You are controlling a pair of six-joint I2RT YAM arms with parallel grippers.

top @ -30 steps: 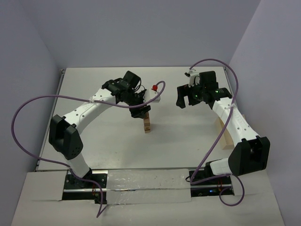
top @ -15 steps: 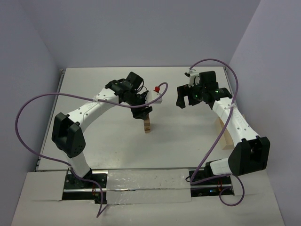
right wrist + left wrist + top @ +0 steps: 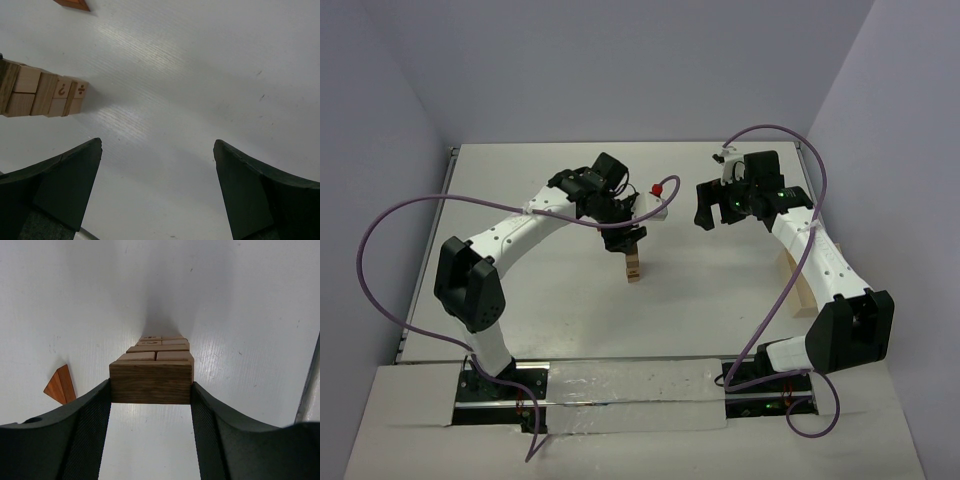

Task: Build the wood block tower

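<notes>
Within snug left tool (image 3: 150, 386), dark block (image 3: 150, 382)

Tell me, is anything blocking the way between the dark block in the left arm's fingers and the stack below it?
Nothing visible does. The dark block, clamped between the left fingers, sits directly over the wood block tower. The small reddish wedge lies off to the side.

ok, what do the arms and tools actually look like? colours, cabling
The left arm and right arm have white link shells with black joint housings. A loose purple cable loops off each. The left tool and right tool are black, with broad curved fingers whose inner faces look finely textured.
</notes>
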